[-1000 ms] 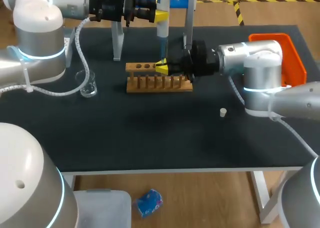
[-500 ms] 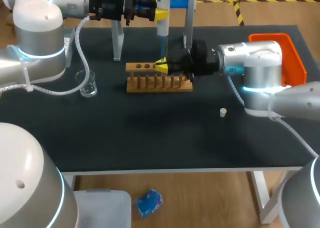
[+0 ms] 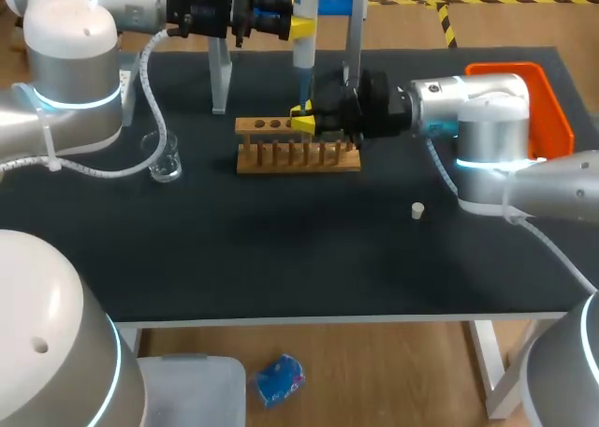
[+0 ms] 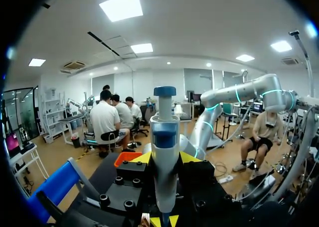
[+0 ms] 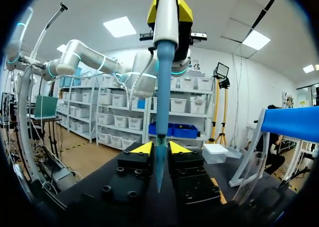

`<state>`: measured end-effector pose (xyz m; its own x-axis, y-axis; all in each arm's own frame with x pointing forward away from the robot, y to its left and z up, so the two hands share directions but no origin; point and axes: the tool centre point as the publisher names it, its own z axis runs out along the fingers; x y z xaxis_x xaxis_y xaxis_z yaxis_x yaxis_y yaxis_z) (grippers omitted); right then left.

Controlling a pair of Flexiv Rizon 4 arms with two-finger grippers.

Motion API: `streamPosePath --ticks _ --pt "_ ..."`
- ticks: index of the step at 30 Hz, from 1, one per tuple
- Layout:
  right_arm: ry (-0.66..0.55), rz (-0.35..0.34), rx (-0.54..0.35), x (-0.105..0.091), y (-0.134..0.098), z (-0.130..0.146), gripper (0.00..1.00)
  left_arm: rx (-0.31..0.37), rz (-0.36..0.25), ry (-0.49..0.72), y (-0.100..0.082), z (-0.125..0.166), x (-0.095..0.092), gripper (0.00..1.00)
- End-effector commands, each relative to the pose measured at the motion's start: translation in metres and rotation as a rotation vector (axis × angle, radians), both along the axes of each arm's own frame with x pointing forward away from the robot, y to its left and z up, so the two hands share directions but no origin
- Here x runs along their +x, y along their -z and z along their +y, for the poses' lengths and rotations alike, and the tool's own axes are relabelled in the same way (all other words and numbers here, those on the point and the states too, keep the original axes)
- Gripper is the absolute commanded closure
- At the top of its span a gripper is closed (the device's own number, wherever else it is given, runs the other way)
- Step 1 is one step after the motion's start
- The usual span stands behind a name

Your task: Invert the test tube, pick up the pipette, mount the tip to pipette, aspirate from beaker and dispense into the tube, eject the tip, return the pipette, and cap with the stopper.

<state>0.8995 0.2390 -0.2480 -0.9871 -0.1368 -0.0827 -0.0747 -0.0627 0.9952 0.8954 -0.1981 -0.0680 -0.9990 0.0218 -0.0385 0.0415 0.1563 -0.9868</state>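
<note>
My left gripper (image 3: 301, 26) is shut on the white and blue pipette (image 3: 305, 15), holding it upright above the wooden tube rack (image 3: 298, 148). In the left wrist view the pipette (image 4: 164, 137) stands between my left gripper's (image 4: 164, 158) yellow fingers. The pipette's blue tip (image 5: 159, 157) hangs down between the fingers of my right gripper (image 5: 160, 148), which flank it closely but stand slightly apart. In the head view my right gripper (image 3: 301, 120) sits at the rack's back edge. A glass beaker (image 3: 166, 155) stands left of the rack. The white stopper (image 3: 417, 210) lies on the mat to the right.
The pipette stand (image 3: 220, 80) with its blue top bar rises behind the rack. An orange tray (image 3: 547, 104) sits at the table's far right edge, behind my right arm.
My right gripper's fingers have parted a little around the pipette tip, and the gripper has barely moved. The left arm and the pipette have stayed in place.
</note>
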Motion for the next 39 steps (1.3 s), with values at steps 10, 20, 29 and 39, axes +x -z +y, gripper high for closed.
streamPosePath --ticks 10,20,29,39 --pt "0.016 0.005 -0.01 -0.004 -0.001 -0.005 0.0 -0.009 -0.003 -0.001 0.002 0.0 0.0 1.0" --pt "0.028 0.003 -0.06 -0.008 0.009 -0.02 0.0 -0.009 -0.003 -0.001 0.002 0.0 0.0 1.0" --pt "0.046 0.018 -0.101 -0.016 0.022 -0.036 0.0 -0.009 -0.003 -0.001 0.002 0.0 0.0 1.0" --pt "0.063 0.05 -0.126 -0.033 0.036 -0.059 0.0 -0.009 -0.003 -0.001 0.002 0.0 0.0 1.0"
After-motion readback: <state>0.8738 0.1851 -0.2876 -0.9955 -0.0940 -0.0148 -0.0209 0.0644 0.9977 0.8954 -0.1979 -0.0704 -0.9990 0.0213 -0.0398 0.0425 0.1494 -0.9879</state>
